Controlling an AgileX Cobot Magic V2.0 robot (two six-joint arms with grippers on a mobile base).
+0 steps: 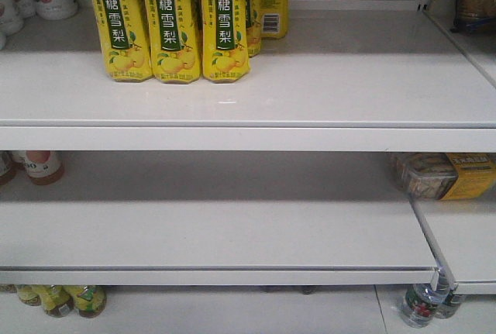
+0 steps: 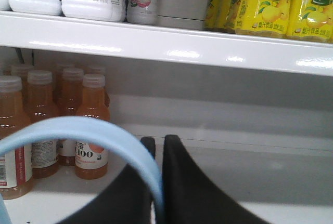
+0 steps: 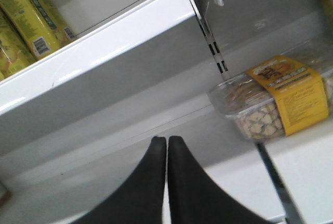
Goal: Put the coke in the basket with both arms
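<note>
The left gripper (image 2: 156, 143) pinches the smooth curved blue basket handle (image 2: 78, 133). At 3 o'clock, the right gripper (image 3: 167, 142) is pressed together above a glossy white shelf (image 3: 93, 182).

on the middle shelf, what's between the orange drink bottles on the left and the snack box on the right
Nothing: in the front view the middle shelf is bare between the orange drink bottles and the snack box.
</note>
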